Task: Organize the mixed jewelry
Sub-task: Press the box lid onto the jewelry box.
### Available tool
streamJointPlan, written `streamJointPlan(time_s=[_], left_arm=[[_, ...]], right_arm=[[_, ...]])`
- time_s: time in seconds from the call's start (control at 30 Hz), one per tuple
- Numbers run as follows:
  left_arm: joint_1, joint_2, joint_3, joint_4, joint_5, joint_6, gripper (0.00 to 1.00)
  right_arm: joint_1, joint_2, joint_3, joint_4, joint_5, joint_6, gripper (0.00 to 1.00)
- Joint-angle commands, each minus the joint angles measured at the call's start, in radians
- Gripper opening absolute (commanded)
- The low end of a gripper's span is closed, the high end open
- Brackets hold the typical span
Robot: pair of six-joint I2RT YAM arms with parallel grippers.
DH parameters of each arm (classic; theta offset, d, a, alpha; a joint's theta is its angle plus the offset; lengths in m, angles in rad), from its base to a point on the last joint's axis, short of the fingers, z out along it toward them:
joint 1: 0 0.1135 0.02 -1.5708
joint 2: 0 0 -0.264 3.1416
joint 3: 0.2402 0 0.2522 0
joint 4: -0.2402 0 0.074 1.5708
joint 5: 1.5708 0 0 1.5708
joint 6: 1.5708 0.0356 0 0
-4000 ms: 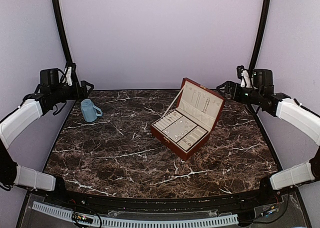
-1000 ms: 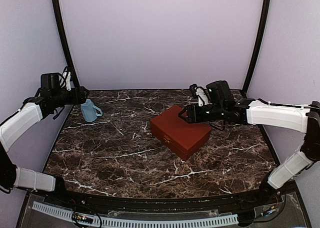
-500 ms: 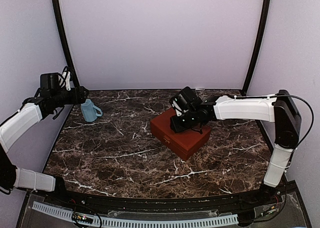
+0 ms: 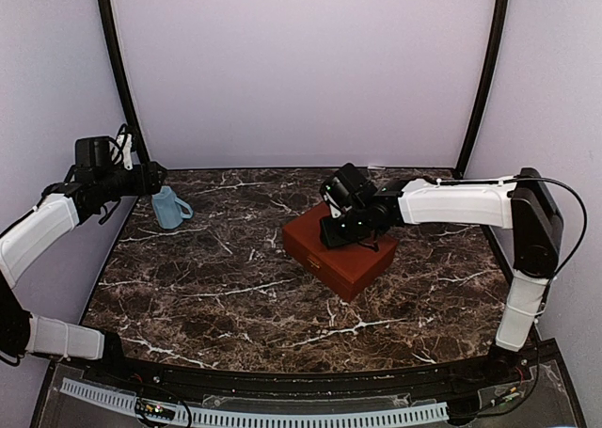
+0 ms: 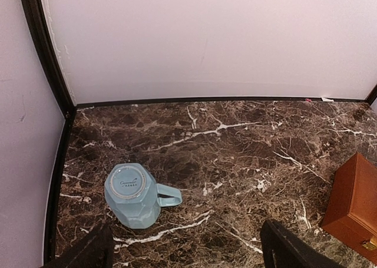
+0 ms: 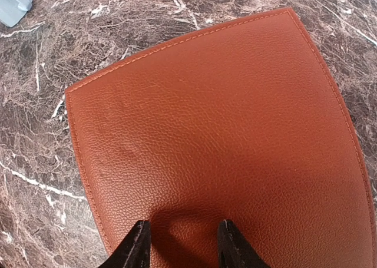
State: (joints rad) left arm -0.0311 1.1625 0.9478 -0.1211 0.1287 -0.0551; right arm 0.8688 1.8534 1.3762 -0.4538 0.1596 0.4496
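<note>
The right gripper (image 6: 181,231) is down on the shut lid of the red-brown box (image 6: 224,132). Its two dark fingers (image 6: 138,247) stand a narrow way apart with only bare leather between them, holding nothing, and their tips sit inside the lid's edges. Much of the lid spreads out ahead of the fingertips, and a stitched seam runs round it. In the overhead view this gripper (image 4: 332,232) sits on the far left part of the box (image 4: 343,259). The left gripper (image 5: 187,240) hangs above the marble table (image 5: 247,144) with its fingers (image 5: 88,251) spread wide and nothing between them. The blue cup (image 5: 134,195) stands upside down just ahead of the left-hand finger, its handle pointing across toward the gap between the two. A corner of the box (image 5: 356,200) shows beyond the right-hand finger, well apart from it. The mixed jewelry shows in none of the views, so where it lies I cannot tell.
</note>
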Motion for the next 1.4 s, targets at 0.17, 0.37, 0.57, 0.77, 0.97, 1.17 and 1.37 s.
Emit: streamJointPlan(time_s=[0.17, 0.37, 0.57, 0.77, 0.97, 1.17, 1.37], left_arm=[[0.002, -0.030, -0.016, 0.009, -0.026, 0.014, 0.89], [0.001, -0.045, -0.012, 0.007, -0.045, -0.105, 0.87], [0.001, -0.126, -0.107, 0.143, -0.070, -0.302, 0.86], [0.001, -0.116, -0.237, 0.259, -0.171, -0.352, 0.92], [0.003, -0.092, -0.393, 0.414, -0.235, -0.317, 0.98], [0.020, -0.048, -0.515, 0.592, -0.227, -0.223, 0.99], [0.086, -0.073, -0.715, 0.949, -0.187, -0.225, 0.99]], right_arm=[[0.009, 0.055, -0.061, -0.020, -0.047, 0.037, 0.41], [0.005, -0.052, -0.073, 0.067, -0.010, 0.014, 0.73], [-0.030, -0.227, -0.153, 0.243, 0.010, -0.022, 0.91], [-0.206, -0.397, -0.334, 0.472, -0.060, -0.037, 0.98], [-0.450, -0.493, -0.546, 0.704, -0.113, -0.068, 0.98], [-0.695, -0.562, -0.706, 0.847, -0.115, -0.080, 0.98], [-0.852, -0.662, -0.914, 1.084, -0.032, -0.068, 0.98]])
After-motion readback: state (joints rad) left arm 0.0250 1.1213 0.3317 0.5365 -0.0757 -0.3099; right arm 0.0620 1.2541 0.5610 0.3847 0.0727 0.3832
